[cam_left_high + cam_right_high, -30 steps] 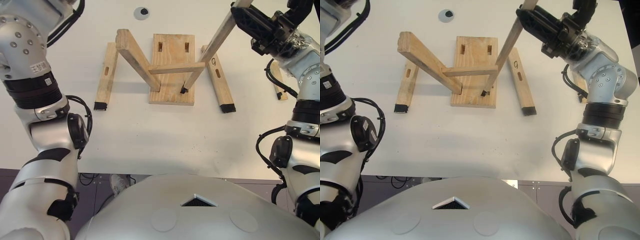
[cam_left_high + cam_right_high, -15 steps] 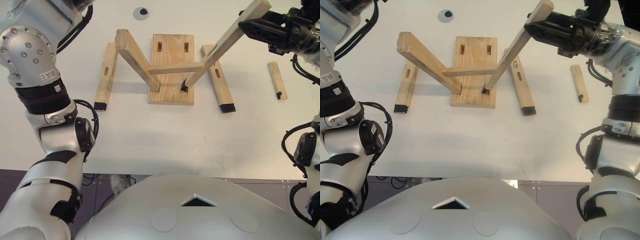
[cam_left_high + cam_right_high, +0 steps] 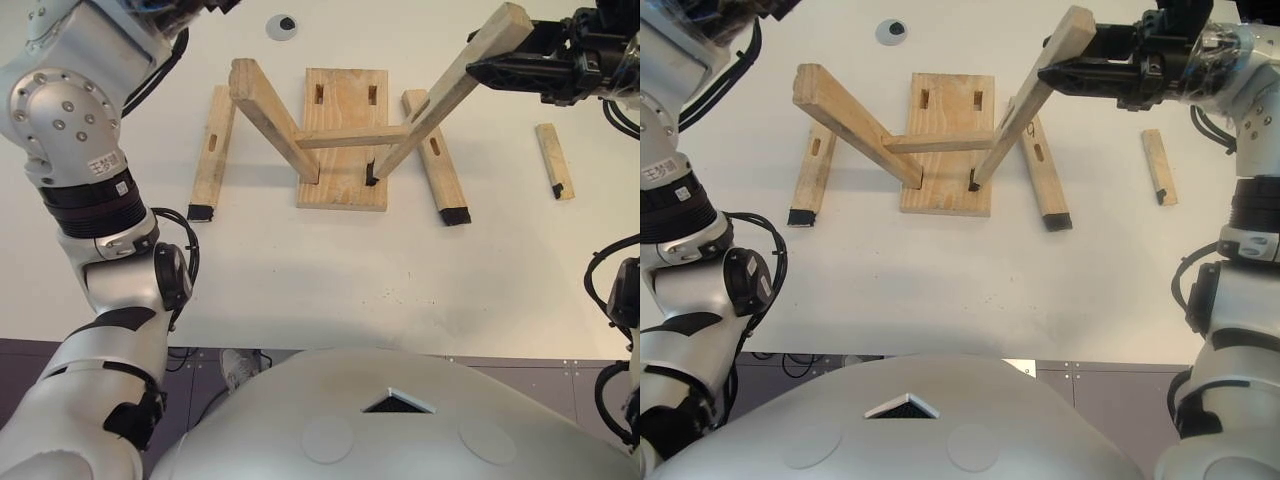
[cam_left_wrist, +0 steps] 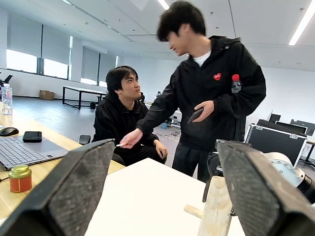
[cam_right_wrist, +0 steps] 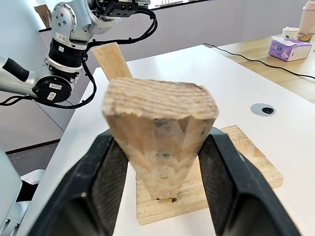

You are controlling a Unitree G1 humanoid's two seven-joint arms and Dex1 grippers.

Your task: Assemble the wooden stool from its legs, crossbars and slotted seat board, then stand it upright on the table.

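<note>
The slotted seat board [image 3: 345, 150] lies flat at the table's middle. On it stands a frame of two legs joined by a crossbar [image 3: 350, 135]. The left leg [image 3: 272, 118] leans away to the left. The right leg [image 3: 440, 95] leans to the right, and my right gripper [image 3: 478, 68] is shut on it near its top end [image 5: 160, 113]. Two more slotted legs lie flat, one left of the board [image 3: 212, 150] and one right of it [image 3: 435, 155]. My left gripper [image 4: 165, 147] is open, held high above the table with nothing between its fingers.
A short loose crossbar [image 3: 553, 160] lies on the table at the far right. A small round grey disc [image 3: 283, 25] sits at the back, beyond the board. Bare white table [image 3: 320, 270] stretches from the board to the near edge.
My right arm has swung out to the right with the leg in its grip, tilting the leg's top further right and uncovering the short crossbar. The left gripper has stayed at about the same height.
</note>
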